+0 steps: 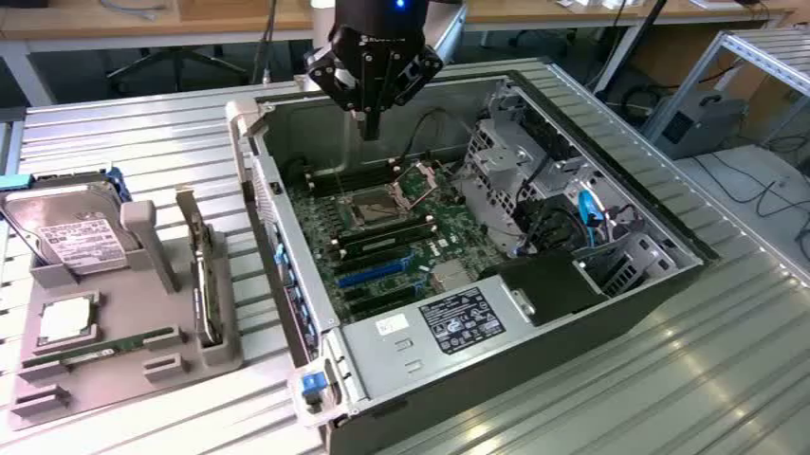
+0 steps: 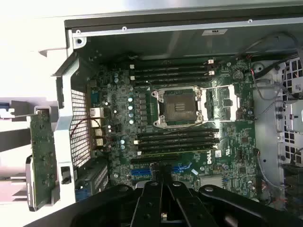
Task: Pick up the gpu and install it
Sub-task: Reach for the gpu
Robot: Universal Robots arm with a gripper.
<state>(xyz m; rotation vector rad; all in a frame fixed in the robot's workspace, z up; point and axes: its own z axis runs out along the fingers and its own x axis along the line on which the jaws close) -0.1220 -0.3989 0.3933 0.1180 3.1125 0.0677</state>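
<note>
The gpu (image 1: 199, 284) stands on edge in a grey holder (image 1: 223, 353) on the exterior view's left, outside the computer case. In the wrist view the gpu (image 2: 41, 156) shows as a green board beside the case's perforated rear panel. My gripper (image 1: 370, 131) hangs above the rear of the open case (image 1: 303, 123), well away from the gpu. Its black fingers are shut together with nothing between them. In the wrist view the gripper (image 2: 163, 174) points down at the motherboard (image 2: 118, 118), over the blue expansion slots (image 2: 142, 171).
The holder also carries a silver hard drive (image 1: 76, 237), a processor chip (image 1: 66, 322) and a long memory stick (image 1: 95, 349). Inside the case are the empty processor socket (image 2: 179, 106), memory slots, drive cages (image 1: 519, 180) and a power supply (image 1: 437, 327). The table is ribbed metal.
</note>
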